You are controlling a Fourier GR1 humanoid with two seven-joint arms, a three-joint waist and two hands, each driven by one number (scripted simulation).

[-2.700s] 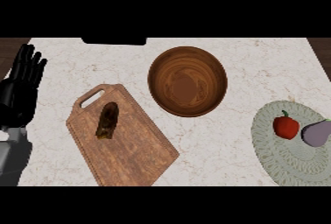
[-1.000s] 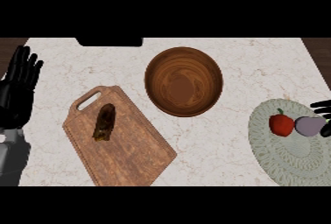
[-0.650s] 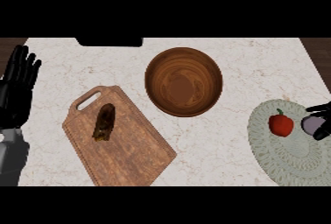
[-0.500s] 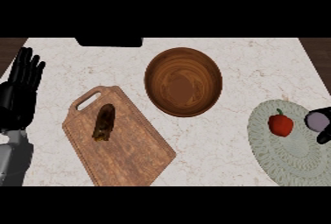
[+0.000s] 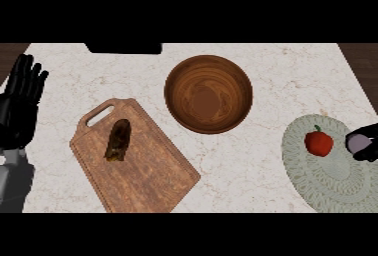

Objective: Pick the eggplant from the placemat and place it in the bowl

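Note:
The purple-grey eggplant (image 5: 356,143) lies at the right edge of the pale green round placemat (image 5: 325,175), beside a red pepper (image 5: 319,143). My right hand (image 5: 368,151) comes in from the right edge, its black fingers curled over and under the eggplant and hiding most of it. The wooden bowl (image 5: 209,93) stands empty at the upper middle, well to the left of the placemat. My left hand (image 5: 18,107) rests open at the left edge, fingers up.
A wooden cutting board (image 5: 140,165) with a handle hole lies at the lower left and carries a dark brown oblong food item (image 5: 118,140). A black object (image 5: 124,48) sits at the counter's far edge.
My right hand has come in from the right edge onto the eggplant and its fingers have curled round it. The left hand has stayed put.

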